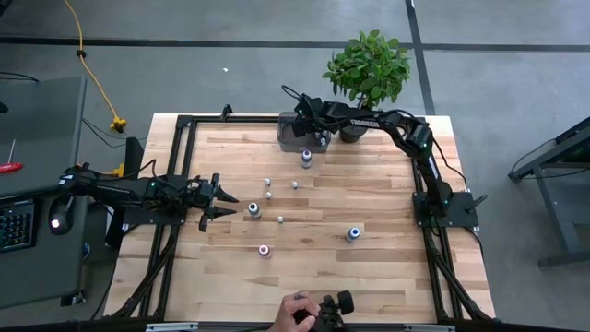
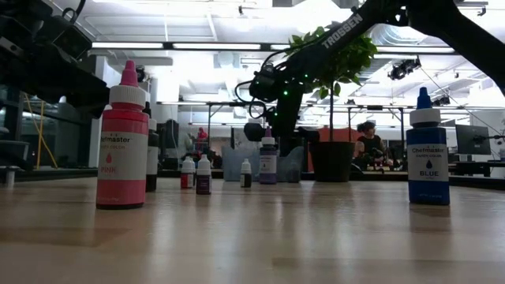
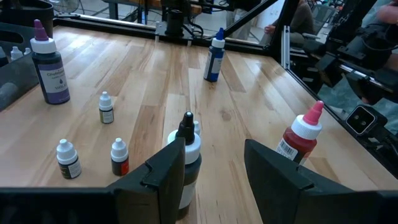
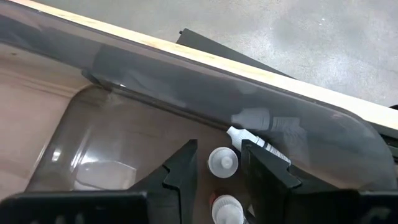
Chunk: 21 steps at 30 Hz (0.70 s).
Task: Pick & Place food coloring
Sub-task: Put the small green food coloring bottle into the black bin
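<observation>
The right end effector (image 4: 217, 177) is up at the far edge of the desk (image 1: 387, 277), poised over the grey tray (image 1: 288, 129) that sits beside the potted plant (image 1: 369, 69). Its fingers stand a little apart, with a white-capped small bottle (image 4: 222, 160) showing between them down in the tray. Whether they have any hold of it I cannot tell; it looks like a drop-off in progress.

So some of the food coloring is already home: the right wrist view shows at least three little bottles in the tray, one of them lying on its side against the wall (a clear wall, so the count is rough).

Plenty is left out on the desk. The purple bottle (image 1: 306, 157) stands just in front of the tray, untouched. The pink bottle (image 1: 265, 250) is toward the near edge, and the blue bottle (image 1: 352, 234) stands to its right, well apart from it. A scatter of tiny bottles (image 1: 268, 183) sits mid-desk.

The left end effector (image 3: 214, 168) hovers at the left side of the desk, fingers partly open and holding nothing. The black-capped bottle (image 3: 187, 158) stands right between and ahead of them, a likely next pick.

My read: somewhere short of halfway, with all the larger bottles yet to be moved.
</observation>
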Each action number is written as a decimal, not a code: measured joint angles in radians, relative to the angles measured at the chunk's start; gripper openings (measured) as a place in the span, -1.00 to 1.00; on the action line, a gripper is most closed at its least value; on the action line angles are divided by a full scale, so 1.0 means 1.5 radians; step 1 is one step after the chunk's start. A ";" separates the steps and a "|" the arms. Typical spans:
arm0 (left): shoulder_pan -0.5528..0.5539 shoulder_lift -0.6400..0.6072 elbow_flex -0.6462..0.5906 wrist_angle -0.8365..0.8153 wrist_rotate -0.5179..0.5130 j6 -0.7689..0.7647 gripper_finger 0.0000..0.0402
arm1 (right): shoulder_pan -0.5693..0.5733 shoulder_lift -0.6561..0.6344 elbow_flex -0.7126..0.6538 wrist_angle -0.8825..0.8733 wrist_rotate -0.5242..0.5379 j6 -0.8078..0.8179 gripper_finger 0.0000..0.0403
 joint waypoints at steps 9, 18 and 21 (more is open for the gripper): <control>0.000 0.000 0.000 0.000 0.000 0.000 -0.19 | 0.006 -0.007 0.000 0.017 -0.017 -0.037 -0.43; 0.000 0.000 0.000 0.000 0.000 0.000 -0.19 | 0.012 -0.044 0.000 0.016 -0.002 -0.120 -0.43; 0.000 0.000 0.000 0.000 0.000 0.000 -0.19 | 0.017 -0.057 0.000 0.009 -0.016 -0.151 -0.43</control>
